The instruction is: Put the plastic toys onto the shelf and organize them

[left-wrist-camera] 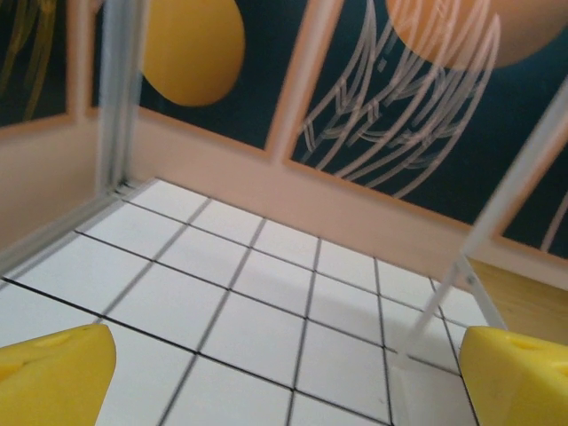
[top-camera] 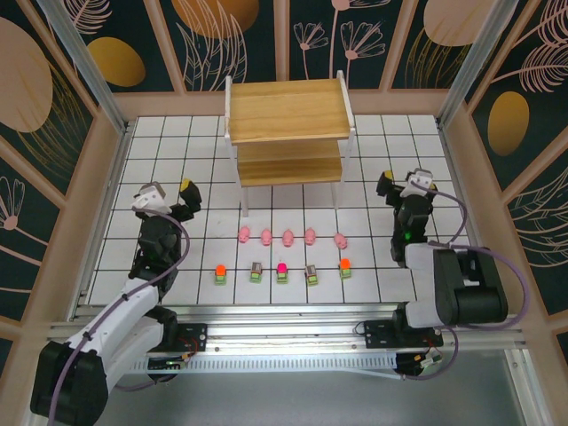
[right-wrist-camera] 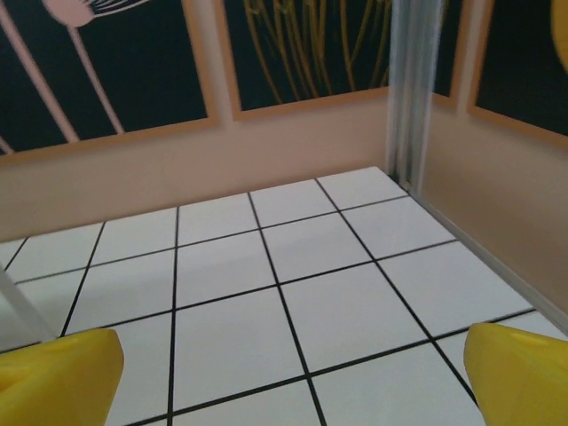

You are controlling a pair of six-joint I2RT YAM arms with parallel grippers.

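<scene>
Left gripper [top-camera: 169, 192] and right gripper [top-camera: 406, 188] both stand wide open and hold nothing. They hover over the white tiled table [top-camera: 160, 142], 1 at each side, and are well apart from the toys. 5 pink pigs [top-camera: 288, 238] lie in a row just in front of the shelf [top-camera: 288, 111], which stands at the far middle. 5 blocks [top-camera: 282, 272] form a 2nd row nearer the arms. All 10 rest on the tiles. In the left wrist view a white shelf leg [left-wrist-camera: 444, 293] shows ahead to the right, beyond the yellow fingertips [left-wrist-camera: 53, 373].
</scene>
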